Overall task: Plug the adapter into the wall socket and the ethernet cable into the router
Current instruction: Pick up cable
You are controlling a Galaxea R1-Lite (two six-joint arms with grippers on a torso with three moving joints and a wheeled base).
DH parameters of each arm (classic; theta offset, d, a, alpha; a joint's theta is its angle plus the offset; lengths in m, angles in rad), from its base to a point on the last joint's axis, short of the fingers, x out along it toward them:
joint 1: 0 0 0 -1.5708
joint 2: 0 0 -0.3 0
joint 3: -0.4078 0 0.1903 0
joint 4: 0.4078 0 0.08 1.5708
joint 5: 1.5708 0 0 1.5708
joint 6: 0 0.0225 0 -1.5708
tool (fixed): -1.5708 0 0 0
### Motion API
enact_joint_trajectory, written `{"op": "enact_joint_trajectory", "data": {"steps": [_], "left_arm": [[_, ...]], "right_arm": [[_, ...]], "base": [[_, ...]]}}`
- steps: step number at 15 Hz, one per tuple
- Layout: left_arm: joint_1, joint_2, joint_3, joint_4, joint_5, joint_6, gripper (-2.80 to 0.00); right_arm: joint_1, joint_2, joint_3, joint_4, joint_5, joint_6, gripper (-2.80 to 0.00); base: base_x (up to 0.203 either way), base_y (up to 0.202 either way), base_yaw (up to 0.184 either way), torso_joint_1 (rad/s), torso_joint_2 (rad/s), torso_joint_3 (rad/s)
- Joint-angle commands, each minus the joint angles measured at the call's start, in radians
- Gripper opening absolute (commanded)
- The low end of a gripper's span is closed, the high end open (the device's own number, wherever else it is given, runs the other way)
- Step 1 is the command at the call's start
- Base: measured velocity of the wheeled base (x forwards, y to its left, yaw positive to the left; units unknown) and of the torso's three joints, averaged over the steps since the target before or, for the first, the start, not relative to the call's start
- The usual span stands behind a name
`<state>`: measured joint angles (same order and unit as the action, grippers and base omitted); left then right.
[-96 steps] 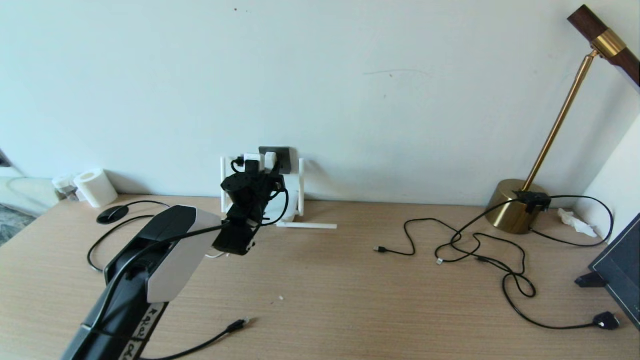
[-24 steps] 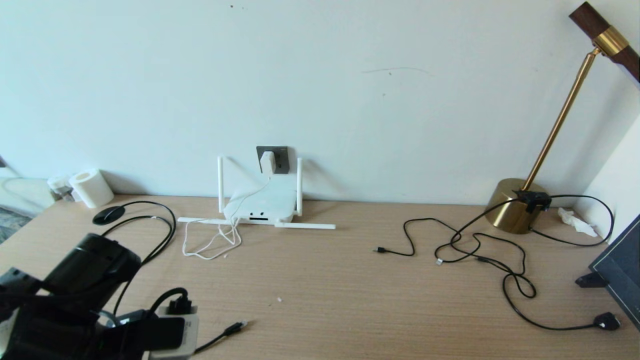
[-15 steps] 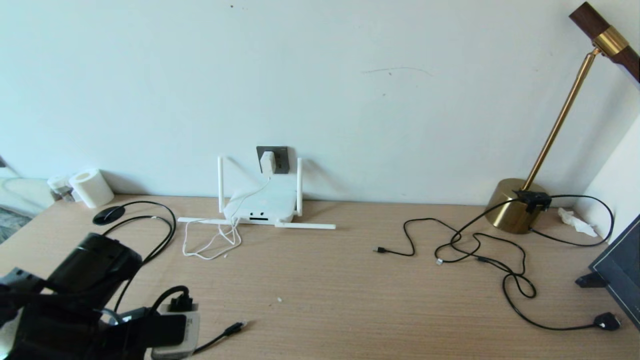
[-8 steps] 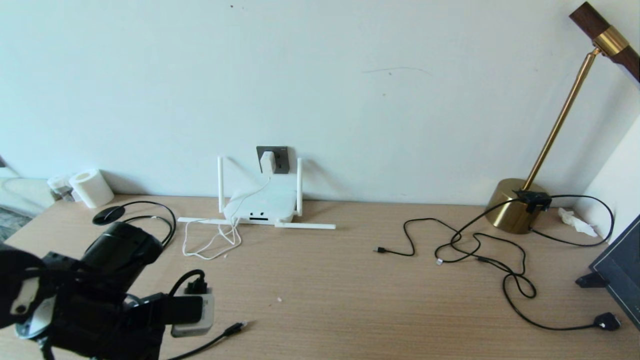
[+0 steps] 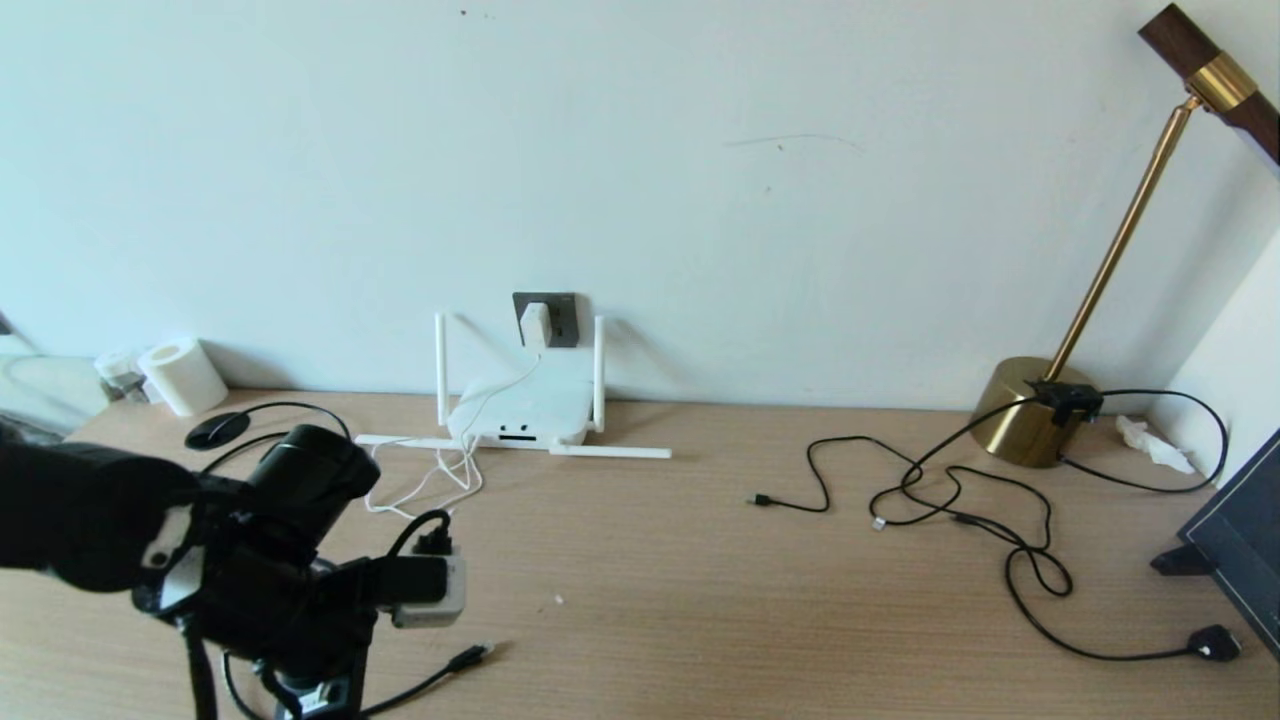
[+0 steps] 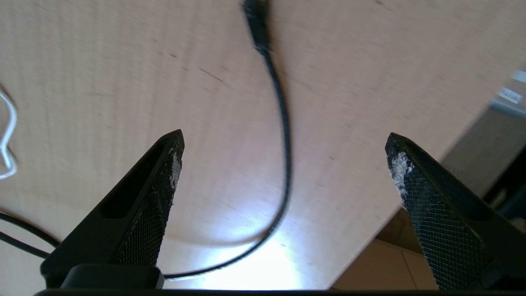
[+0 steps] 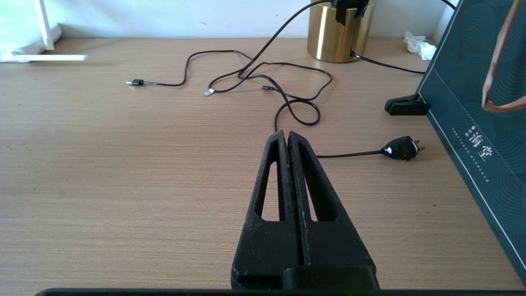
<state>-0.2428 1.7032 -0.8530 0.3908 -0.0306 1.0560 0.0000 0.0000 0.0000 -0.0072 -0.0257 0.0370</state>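
Note:
The white adapter (image 5: 535, 324) sits in the dark grey wall socket (image 5: 560, 318), and its thin white cord (image 5: 430, 485) droops down to the table. Below it the white router (image 5: 525, 410) leans at the wall with its antennas out. The ethernet cable lies at the table's front left, its plug (image 5: 474, 655) free on the wood. My left gripper (image 6: 284, 135) hangs open above that cable (image 6: 283, 164), one finger on each side of it and not touching it. My right gripper (image 7: 287, 133) is shut on nothing, low over the table's right part.
Thin black cables (image 5: 950, 490) and a black mains plug (image 5: 1212, 642) sprawl on the right, by a brass lamp (image 5: 1030, 410) and a dark blue box (image 5: 1240, 530). A paper roll (image 5: 185, 375) and a black disc (image 5: 220, 428) stand back left. The table's front edge (image 6: 411, 197) is near my left fingers.
My left arm, at the wall socket several seconds ago, has swung from the front left corner to the right and further onto the table, over the ethernet cable. Nothing else moved.

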Motion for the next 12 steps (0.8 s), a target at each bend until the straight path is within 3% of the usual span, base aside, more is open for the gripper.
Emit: {"op": "enact_joint_trajectory", "data": {"steps": [1,4,12], "left_arm": [[0.001,0.085,-0.066,0.002,0.002,0.006,0.0],[-0.006,0.159,-0.154,0.001,0.004,0.007,0.0],[-0.023,0.263,-0.209,0.0,0.003,0.009,0.0]], "right_arm": [[0.0,0.0,0.0,-0.001,0.0,0.0,-2.8],[0.0,0.0,0.0,-0.001,0.0,0.0,-2.8],[0.0,0.0,-0.001,-0.001,0.0,0.0,-2.8]], "base": [[0.0,0.0,0.0,0.0,0.0,0.0],[0.0,0.0,0.0,0.0,0.0,0.0],[0.0,0.0,0.0,0.0,0.0,0.0]]}}
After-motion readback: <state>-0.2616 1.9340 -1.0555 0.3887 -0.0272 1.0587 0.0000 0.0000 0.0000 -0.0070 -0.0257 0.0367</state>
